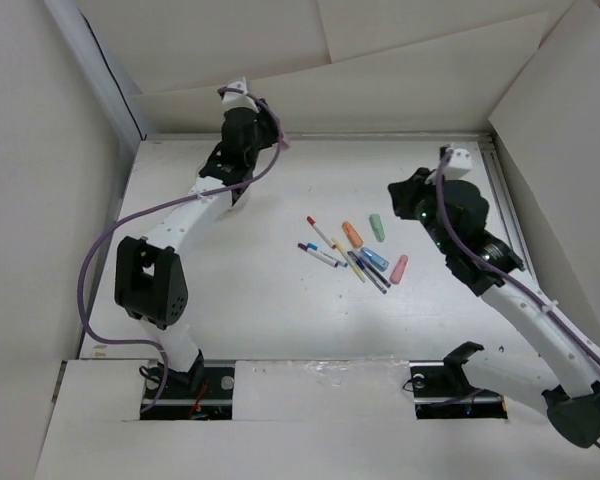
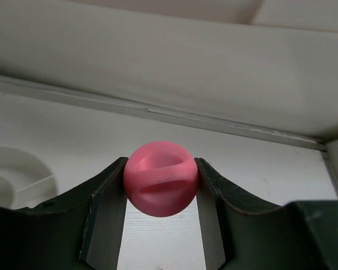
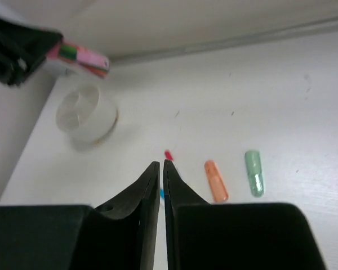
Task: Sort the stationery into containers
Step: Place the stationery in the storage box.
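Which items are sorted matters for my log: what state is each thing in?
left pincer: shut on glue stick
glue stick: gripped, held aloft
right pincer: shut, empty
white cup: upright, contents unclear
orange stick: lying loose on table
green stick: lying loose on table
pens: lying loose on table

Top view looks steeply down over the table [image 1: 240,290] from its near edge. Left wrist view, close beside the cup [image 2: 17,174], faces the back wall [image 2: 158,56]. Right wrist view faces the cup [image 3: 85,115] from farther off. Both wrist views share the cup and the glue stick [image 2: 160,179].
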Robot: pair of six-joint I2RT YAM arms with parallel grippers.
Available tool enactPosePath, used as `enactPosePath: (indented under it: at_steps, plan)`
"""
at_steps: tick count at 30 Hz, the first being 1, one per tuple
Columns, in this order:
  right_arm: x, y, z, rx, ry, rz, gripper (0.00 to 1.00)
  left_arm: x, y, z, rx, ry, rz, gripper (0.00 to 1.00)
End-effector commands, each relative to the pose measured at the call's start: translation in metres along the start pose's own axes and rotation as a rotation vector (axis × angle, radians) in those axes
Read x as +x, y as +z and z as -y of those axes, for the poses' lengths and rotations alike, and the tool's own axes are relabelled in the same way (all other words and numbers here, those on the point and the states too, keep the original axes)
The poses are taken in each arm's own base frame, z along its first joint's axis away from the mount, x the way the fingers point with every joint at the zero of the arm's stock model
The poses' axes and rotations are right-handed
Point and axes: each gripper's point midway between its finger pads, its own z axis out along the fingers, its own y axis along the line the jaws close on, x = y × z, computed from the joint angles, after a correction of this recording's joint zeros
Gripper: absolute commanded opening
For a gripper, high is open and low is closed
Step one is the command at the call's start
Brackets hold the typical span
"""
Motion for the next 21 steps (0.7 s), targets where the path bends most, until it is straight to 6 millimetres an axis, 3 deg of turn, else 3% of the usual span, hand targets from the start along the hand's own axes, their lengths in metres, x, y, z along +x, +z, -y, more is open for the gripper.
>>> enactPosePath:
  at_steps: [1, 4, 7, 10, 12, 15, 21]
  plan:
    - [0.029, 0.008, -0.032, -0.125, 0.006, -0.062, 0.14, -0.052, -0.015, -0.031, -0.053, -0.125, 0.108, 0.27]
    - [0.060, 0.017, -0.035, -0.123, -0.016, -0.123, 0.29, -0.056, -0.011, -0.081, -0.163, -0.145, 0.114, 0.27]
    - [0.071, 0.019, -0.039, -0.136, -0.023, -0.142, 0.36, -0.065, -0.014, -0.114, -0.254, -0.122, 0.127, 0.27]
    - [0.077, 0.021, -0.044, -0.155, -0.024, -0.151, 0.36, -0.069, -0.017, -0.130, -0.333, -0.078, 0.149, 0.27]
    - [0.082, 0.020, -0.044, -0.162, -0.026, -0.165, 0.41, -0.072, -0.020, -0.135, -0.365, -0.050, 0.156, 0.27]
    - [0.083, 0.020, -0.045, -0.170, -0.026, -0.169, 0.53, -0.066, -0.017, -0.143, -0.397, -0.025, 0.137, 0.27]
    - [0.082, 0.020, -0.043, -0.163, -0.035, -0.164, 0.57, -0.055, -0.015, -0.159, -0.475, 0.012, 0.107, 0.27]
